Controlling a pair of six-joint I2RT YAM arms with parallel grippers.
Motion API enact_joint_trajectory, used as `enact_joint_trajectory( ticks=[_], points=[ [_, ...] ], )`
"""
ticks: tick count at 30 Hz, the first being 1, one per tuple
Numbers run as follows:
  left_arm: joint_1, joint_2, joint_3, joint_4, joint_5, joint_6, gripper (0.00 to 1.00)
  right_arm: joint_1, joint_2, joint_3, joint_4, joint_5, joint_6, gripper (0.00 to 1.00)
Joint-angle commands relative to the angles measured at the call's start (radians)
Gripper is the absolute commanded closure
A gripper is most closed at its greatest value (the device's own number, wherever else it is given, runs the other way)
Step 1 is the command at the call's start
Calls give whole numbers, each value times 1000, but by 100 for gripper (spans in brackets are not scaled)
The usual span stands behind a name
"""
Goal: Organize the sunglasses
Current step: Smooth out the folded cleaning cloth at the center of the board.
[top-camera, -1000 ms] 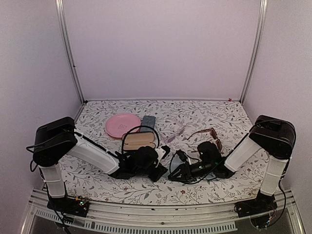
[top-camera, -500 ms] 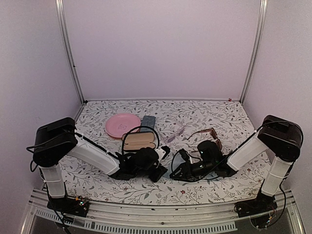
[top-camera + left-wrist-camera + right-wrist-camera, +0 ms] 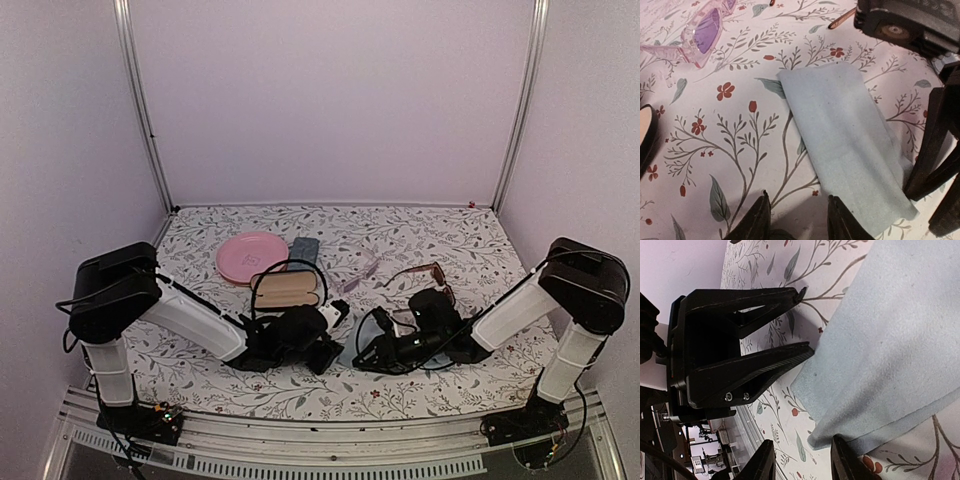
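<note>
Beyond the cloth (image 3: 850, 145), pink sunglasses (image 3: 705, 30) and brown sunglasses (image 3: 432, 273) are seen on the tabletop (image 3: 730, 125), ungripped. At the cloth's near end the left hand (image 3: 797, 220) and right hand (image 3: 802, 462) are held spread, nothing pinched. Cloth handling is judged in hand; an edge pinch is called for next.

You see a matt, soft blue cloth (image 3: 850, 150) on the matt printed table cover (image 3: 740, 165), and sunglasses (image 3: 702, 32) of glossy translucent pink plastic.
</note>
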Motion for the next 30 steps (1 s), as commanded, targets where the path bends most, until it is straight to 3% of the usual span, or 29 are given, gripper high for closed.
enact_joint_trajectory(
  ticks=[1,17,30],
  points=[
    [-6,65,-21,-139,2,-6,60,4,-27,-21,-62,17,-2,59],
    [-4,-28,-60,-98,12,-10,60,1,-115,-2,-193,68,-50,57],
    [-4,-65,-100,70,206,-134,59,-7,-137,-3,-101,43,-30,54]
  ],
)
